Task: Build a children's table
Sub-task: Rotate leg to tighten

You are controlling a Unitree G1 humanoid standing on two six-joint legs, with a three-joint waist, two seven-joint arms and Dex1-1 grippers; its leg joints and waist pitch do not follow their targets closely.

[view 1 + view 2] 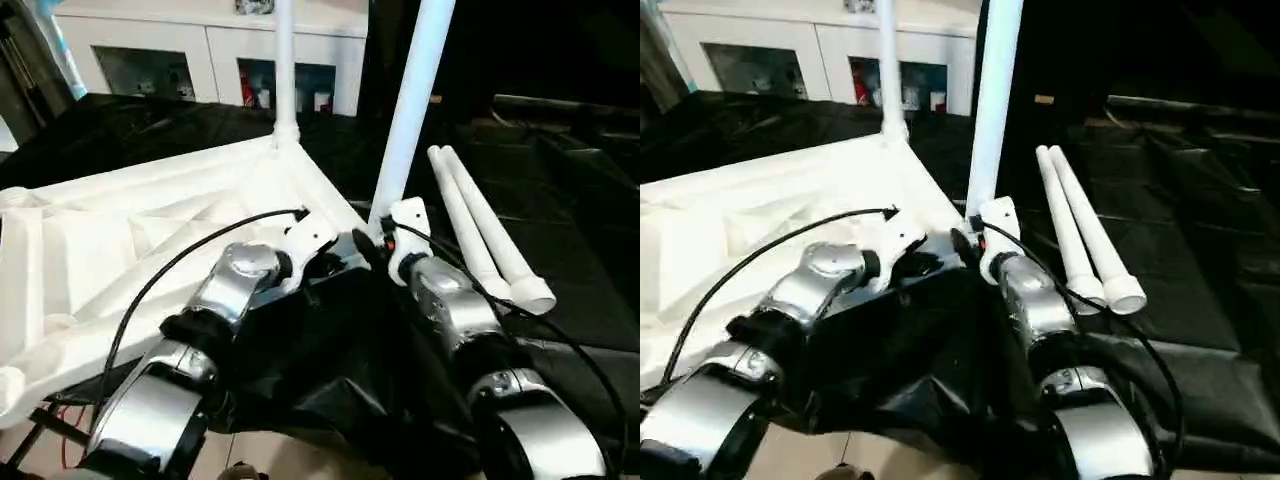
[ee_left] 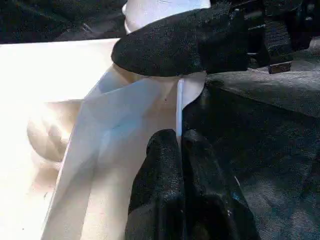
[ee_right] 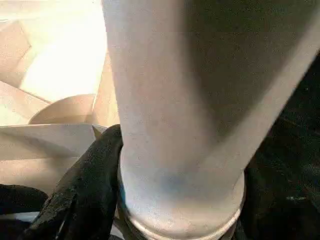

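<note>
The right gripper [image 1: 975,235] is gripping the base of an upright leg [image 1: 410,110] at the near corner of the upside-down tabletop [image 1: 120,240], while the left gripper [image 2: 180,145] is pinched shut on the tabletop's edge. Two spare legs [image 1: 485,230] are lying beside it.

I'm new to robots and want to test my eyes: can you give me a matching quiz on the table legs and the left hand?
1 far leg
2 near leg
3 two loose legs
4 left hand

A lying on the black cover
B pinching the tabletop rim
C standing alone at the far corner
D gripped by the right hand

Pairs: 1-C, 2-D, 3-A, 4-B
</note>
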